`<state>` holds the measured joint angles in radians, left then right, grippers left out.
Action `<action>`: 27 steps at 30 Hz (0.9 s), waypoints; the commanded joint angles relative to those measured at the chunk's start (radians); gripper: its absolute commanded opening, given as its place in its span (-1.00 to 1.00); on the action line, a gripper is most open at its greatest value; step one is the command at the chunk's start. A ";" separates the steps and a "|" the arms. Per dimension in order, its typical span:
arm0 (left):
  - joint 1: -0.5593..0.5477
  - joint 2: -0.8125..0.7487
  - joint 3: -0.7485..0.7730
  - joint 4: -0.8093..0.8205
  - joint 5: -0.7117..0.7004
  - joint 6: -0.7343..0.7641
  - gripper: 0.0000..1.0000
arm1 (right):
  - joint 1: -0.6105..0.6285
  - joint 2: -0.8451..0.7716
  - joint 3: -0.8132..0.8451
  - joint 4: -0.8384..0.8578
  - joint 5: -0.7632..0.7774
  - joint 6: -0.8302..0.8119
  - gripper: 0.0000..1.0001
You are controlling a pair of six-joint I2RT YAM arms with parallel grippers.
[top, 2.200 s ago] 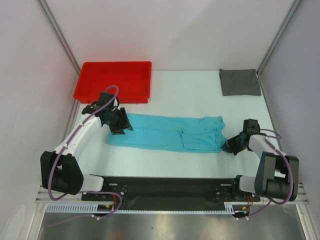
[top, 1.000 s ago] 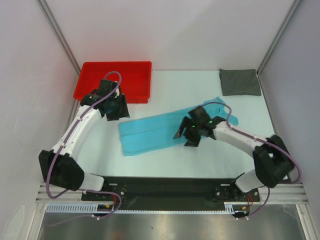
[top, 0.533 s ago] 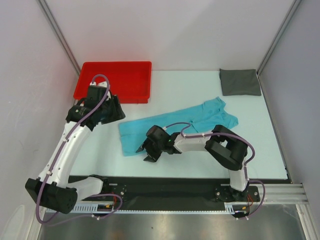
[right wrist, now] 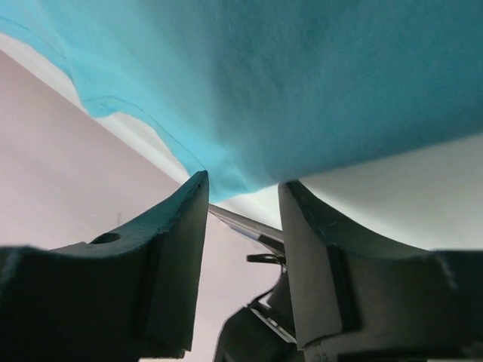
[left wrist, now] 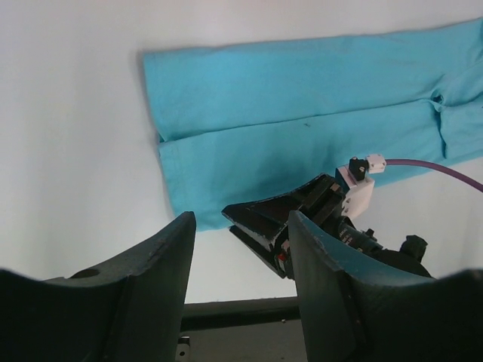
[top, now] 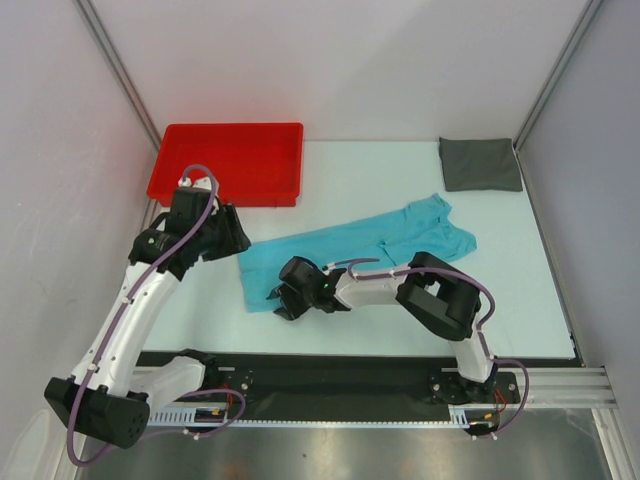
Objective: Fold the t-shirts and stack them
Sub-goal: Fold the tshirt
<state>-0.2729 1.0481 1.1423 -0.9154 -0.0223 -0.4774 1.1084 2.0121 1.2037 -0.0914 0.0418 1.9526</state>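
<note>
Our right tool (top: 281, 299) sat low at the near left corner of the turquoise t-shirt (top: 385, 235), with its jaws apart and clamped on nothing that we could see. Through its own wrist camera we saw its two dark fingers (right wrist: 170, 256) framing a gap. The shirt's stitched edge (right wrist: 302, 75) lay just ahead of their tips, and we could not tell whether they touched the cloth. From this tool the shirt ran away to the far right as a long folded strip on the pale tabletop (top: 380, 170), its sleeve end spread a little wider. The right arm lay along the shirt's near side.

Our left tool (top: 238, 238) hung above the tabletop, just off the strip's left end and apart from it, with its jaws wide and nothing between them. Its camera looked down between its fingers (left wrist: 151, 286) onto the squared left end of the shirt (left wrist: 302, 98), where one long edge ran lengthwise down the strip. In that view the right tool (left wrist: 240, 226) lay at the cloth's near edge.

Just beyond the left tool, on its far side, stood the red tray (top: 232, 128). The dark grey t-shirt (top: 480, 164) lay as a small folded rectangle well apart from both tools, past the turquoise shirt's far end and touching neither it nor the tray.
</note>
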 commanded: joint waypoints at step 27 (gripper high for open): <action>-0.132 0.315 -0.026 0.069 0.202 0.160 0.25 | 0.168 -0.521 -0.647 -0.111 -0.151 -0.627 -0.95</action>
<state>-0.3496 1.3331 1.1179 -0.8642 0.1276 -0.3538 1.2381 1.5463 0.5991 -0.0994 -0.0727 1.4281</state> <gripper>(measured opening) 0.625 0.022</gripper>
